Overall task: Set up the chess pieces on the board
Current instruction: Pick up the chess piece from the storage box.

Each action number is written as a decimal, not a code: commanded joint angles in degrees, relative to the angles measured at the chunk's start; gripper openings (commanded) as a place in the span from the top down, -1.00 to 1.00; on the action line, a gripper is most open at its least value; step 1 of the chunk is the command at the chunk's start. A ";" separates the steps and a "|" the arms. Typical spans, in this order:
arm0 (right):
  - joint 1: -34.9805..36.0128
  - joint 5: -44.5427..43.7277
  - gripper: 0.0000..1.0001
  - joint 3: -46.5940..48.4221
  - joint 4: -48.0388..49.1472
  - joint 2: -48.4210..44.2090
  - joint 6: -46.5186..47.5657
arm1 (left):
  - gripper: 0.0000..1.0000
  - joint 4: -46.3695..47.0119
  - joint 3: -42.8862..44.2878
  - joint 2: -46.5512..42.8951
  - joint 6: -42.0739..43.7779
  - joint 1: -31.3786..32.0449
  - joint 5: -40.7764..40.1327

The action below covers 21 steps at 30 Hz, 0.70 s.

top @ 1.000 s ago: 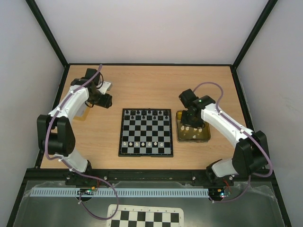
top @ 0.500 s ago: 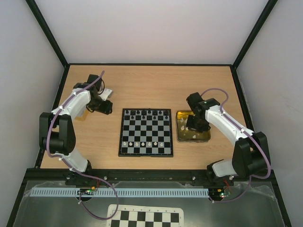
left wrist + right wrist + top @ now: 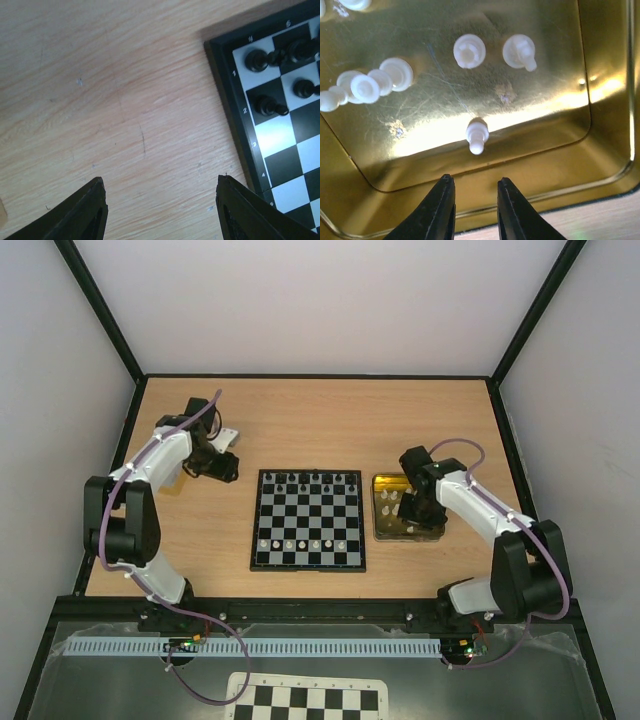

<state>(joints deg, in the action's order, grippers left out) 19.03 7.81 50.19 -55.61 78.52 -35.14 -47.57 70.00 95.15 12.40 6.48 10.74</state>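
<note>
Over gold tin tray (image 3: pixel 600 150): right pincer (image 3: pixel 475 182) slightly parted, empty, aimed at white pawn (image 3: pixel 476 136); left pincer (image 3: pixel 161 182) released, waiting beside board (image 3: pixel 225 100).

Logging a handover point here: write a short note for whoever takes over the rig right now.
Left gripper: open, empty, over bare table beside the board.
Right gripper: slightly open, empty, low in the gold tray, a standing white piece just ahead.
Done: a few white pieces stand in one near row of the board.
Left: move the tray's remaining white pieces over.
</note>
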 commanded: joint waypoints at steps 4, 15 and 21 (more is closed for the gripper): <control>-1.00 -0.99 0.54 0.01 4.70 3.00 1.12 | -0.21 -0.76 3.75 0.52 -0.96 0.02 2.51; -1.60 0.27 0.55 -3.62 7.53 4.01 1.05 | -0.21 -0.64 5.77 0.81 -1.41 0.01 3.42; -1.84 0.63 0.55 -4.94 8.58 4.42 0.99 | -0.22 -0.85 7.30 1.52 -1.13 0.02 3.15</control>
<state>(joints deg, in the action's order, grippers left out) 17.56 8.64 46.50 -47.81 82.41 -34.65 -47.46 75.57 95.68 11.33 6.48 13.32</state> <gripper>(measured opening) 0.225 0.608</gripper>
